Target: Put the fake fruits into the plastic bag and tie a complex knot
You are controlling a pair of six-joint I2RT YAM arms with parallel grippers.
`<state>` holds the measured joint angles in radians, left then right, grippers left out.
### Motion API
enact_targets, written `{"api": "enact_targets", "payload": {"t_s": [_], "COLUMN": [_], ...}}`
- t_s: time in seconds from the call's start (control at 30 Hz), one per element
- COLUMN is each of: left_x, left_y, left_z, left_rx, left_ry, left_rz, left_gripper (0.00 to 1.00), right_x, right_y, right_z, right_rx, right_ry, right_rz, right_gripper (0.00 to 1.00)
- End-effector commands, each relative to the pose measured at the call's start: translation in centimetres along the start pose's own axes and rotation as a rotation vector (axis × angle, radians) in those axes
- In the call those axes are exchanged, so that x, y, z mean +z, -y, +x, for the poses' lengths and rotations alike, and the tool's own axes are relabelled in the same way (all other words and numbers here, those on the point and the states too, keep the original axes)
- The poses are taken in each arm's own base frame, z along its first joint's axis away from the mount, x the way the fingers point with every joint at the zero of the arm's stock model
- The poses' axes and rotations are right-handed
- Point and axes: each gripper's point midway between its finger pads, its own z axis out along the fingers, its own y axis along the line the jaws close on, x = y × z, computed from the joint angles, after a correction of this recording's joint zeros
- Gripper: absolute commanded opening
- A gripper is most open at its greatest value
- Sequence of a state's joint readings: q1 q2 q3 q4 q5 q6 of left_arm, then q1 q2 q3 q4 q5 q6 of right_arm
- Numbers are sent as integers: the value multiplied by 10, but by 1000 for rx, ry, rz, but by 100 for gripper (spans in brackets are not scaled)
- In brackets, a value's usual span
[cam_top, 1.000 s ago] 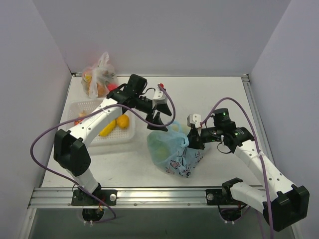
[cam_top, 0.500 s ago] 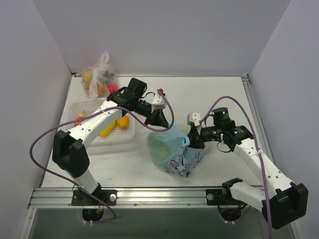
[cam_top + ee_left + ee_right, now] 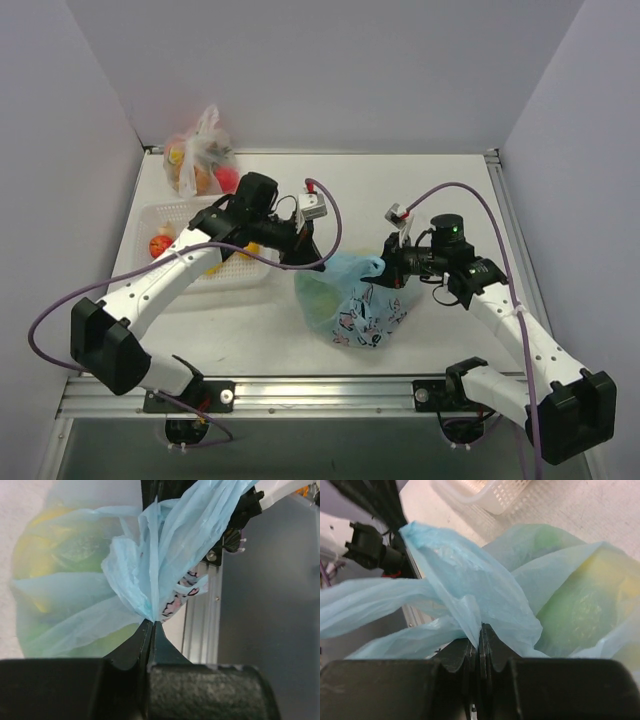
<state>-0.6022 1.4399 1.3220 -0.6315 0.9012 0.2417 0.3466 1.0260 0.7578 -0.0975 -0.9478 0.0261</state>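
Observation:
The light-blue plastic bag (image 3: pixel 352 305) lies at the table's middle, its printed side toward the front. Green and yellow fake fruits (image 3: pixel 75 555) show through its thin wall, also in the right wrist view as a green fruit (image 3: pixel 570 610). My left gripper (image 3: pixel 303 258) is at the bag's upper left, shut on a gathered strip of the bag's blue plastic (image 3: pixel 150 580). At the upper right my right gripper (image 3: pixel 385 270) is shut on another blue strip (image 3: pixel 465 595). The strips cross between the two grippers. A knot is out of view.
A white basket (image 3: pixel 150 215) stands at the left under my left arm, with a red fruit (image 3: pixel 160 245) in it. A clear bag of orange and red fruits (image 3: pixel 200 165) sits in the far left corner. The metal rail (image 3: pixel 320 390) runs along the front edge.
My left gripper has shut on the bag's plastic and drawn back to the left. The bag's top has been pulled wider. The right gripper stayed shut and shifted slightly.

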Motion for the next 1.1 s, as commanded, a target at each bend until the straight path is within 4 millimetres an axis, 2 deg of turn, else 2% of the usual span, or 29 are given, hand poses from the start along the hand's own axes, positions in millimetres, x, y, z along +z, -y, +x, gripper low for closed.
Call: {"api": "enact_targets", "payload": {"t_s": [0.0, 0.03, 0.07, 0.1, 0.13, 0.17, 0.2, 0.27, 0.33, 0.37, 0.4, 0.43, 0.47, 0.5, 0.57, 0.6, 0.73, 0.8, 0.9, 0.97, 1.0, 1.03, 1.07], "left_x": [-7, -2, 6, 9, 16, 22, 33, 46, 62, 62, 68, 66, 62, 63, 57, 53, 25, 17, 15, 23, 23, 32, 31], "left_y": [22, 25, 33, 31, 32, 36, 37, 33, 17, 10, -2, -10, -15, -23, -32, -38, -66, -74, -62, -59, -51, -53, -45], "left_z": [-16, -9, -11, -12, -5, -11, -9, -7, -3, -14, -14, -24, -48, -56, -74, -100, -142, -143, -139, -121, -116, -91, -84], "left_rx": [-223, -253, -251, -304, -324, -313, -355, -385, -476, -477, -485, -476, -437, -419, -375, -294, -228, -235, -210, -264, -279, -339, -370], "left_ry": [71, 63, 73, 90, 79, 106, 109, 116, 107, 129, 122, 145, 199, 211, 234, 266, 311, 301, 278, 239, 232, 187, 183], "left_rz": [-76, -75, -64, -125, -132, -116, -131, -163, -193, -210, -228, -222, -212, -205, -186, -186, -218, -222, -193, -176, -157, -158, -154], "left_gripper": [0, 0, 0, 0, 0, 0, 0, 0, 0, 0, 0, 0, 0, 0, 0, 0, 0, 0, 0, 0, 0, 0, 0], "right_x": [-5, -4, -5, -5, -5, -5, -5, -4, -3, -3, -5, -5, -7, -12, -18, -24, -51, -58, -56, -48, -46, -41, -39], "right_y": [9, 9, 14, 15, 16, 17, 17, 18, 17, 16, 15, 14, 15, 15, 21, 24, 38, 41, 45, 53, 54, 58, 62], "right_z": [-23, -21, -20, -28, -26, -27, -31, -32, -43, -47, -58, -63, -67, -82, -96, -108, -135, -135, -120, -94, -86, -69, -59], "right_rx": [247, 330, 364, 369, 441, 468, 487, 582, 611, 676, 677, 705, 732, 782, 837, 877, 933, 975, 1023, 1078, 1091, 1113, 1120], "right_ry": [114, 121, 132, 170, 183, 196, 219, 249, 299, 322, 360, 379, 400, 462, 545, 592, 716, 734, 717, 676, 664, 641, 627], "right_rz": [126, 141, 175, 181, 196, 203, 206, 210, 189, 177, 154, 140, 134, 103, 88, 82, 109, 125, 152, 192, 201, 223, 246], "right_gripper": [0, 0, 0, 0, 0, 0, 0, 0, 0, 0, 0, 0, 0, 0, 0, 0, 0, 0, 0, 0, 0, 0, 0]}}
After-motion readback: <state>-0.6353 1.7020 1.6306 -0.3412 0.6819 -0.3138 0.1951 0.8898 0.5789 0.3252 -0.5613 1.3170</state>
